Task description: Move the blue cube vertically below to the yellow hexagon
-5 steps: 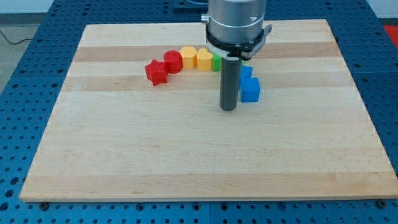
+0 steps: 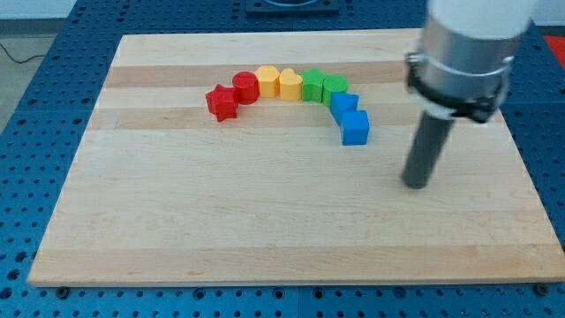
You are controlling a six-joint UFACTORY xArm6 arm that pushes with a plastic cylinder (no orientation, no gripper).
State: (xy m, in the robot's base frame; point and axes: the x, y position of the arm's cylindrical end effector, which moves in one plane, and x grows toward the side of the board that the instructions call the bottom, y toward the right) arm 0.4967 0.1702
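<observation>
Pale wooden board [image 2: 221, 221] on blue perforated table [image 2: 35, 124], 8 blocks.

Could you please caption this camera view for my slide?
My tip sits right of the blue cube ending an arc of blocks.

Pale striped wooden bench [image 2: 265, 221]; red star [image 2: 222, 103], red cylinder [image 2: 245, 87], orange-yellow hexagon [image 2: 267, 83], yellow heart [image 2: 290, 84], two green blocks [image 2: 312, 85], blue cube [image 2: 355, 127], second blue block [image 2: 343, 105].
</observation>
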